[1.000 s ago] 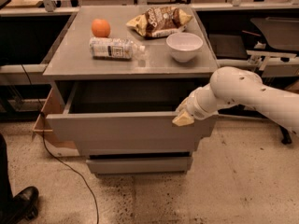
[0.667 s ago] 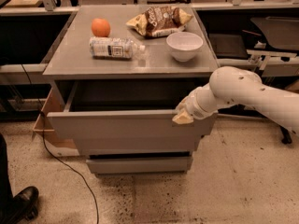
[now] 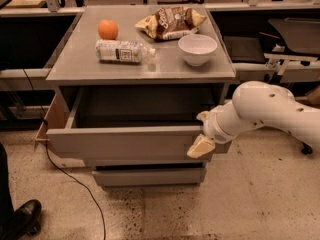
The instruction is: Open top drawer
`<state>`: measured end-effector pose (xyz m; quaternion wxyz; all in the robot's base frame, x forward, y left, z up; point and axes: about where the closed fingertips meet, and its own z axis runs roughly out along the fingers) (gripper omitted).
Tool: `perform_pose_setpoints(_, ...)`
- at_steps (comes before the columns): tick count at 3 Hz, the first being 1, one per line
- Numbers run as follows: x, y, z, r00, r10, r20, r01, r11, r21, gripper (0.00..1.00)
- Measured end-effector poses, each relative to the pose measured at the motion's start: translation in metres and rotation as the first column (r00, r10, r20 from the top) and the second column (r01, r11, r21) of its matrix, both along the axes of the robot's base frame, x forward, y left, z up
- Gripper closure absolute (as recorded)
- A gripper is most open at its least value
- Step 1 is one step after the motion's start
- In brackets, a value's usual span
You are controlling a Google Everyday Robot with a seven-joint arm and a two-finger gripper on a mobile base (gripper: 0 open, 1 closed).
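The top drawer [image 3: 125, 143] is a wide grey handleless front, pulled well out of the grey cabinet so that its deep dark interior shows. My gripper [image 3: 202, 131] is at the right end of that front. One tan finger [image 3: 201, 146] lies against the outer face and the other [image 3: 204, 116] reaches over the top edge, so the gripper is closed on the front panel. My white arm [image 3: 265, 109] comes in from the right.
On the cabinet top [image 3: 75, 66] lie an orange [image 3: 108, 29], a plastic bottle [image 3: 122, 51], a chip bag [image 3: 170, 22] and a white bowl [image 3: 197, 49]. Two smaller drawer fronts [image 3: 150, 176] sit below. A cable [image 3: 75, 184], a shoe [image 3: 20, 219] and a wooden box [image 3: 52, 119] are at the left.
The top drawer has come a little further out toward the camera, and my gripper has moved with it at its right end.
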<state>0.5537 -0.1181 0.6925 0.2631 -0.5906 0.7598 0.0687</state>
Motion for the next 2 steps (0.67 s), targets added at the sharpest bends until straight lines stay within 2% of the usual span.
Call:
perform_pose_setpoints(1, -0.0089, -0.0085, 0.0126, 1.0000, 0.006, -0.007, -0.006, 1.000, -0.009, 0.04)
perform_pose_setpoints(2, -0.0039, -0.0149, 0.0221, 1.0000, 0.001, -0.007, -0.001, 1.000, -0.008, 0.27)
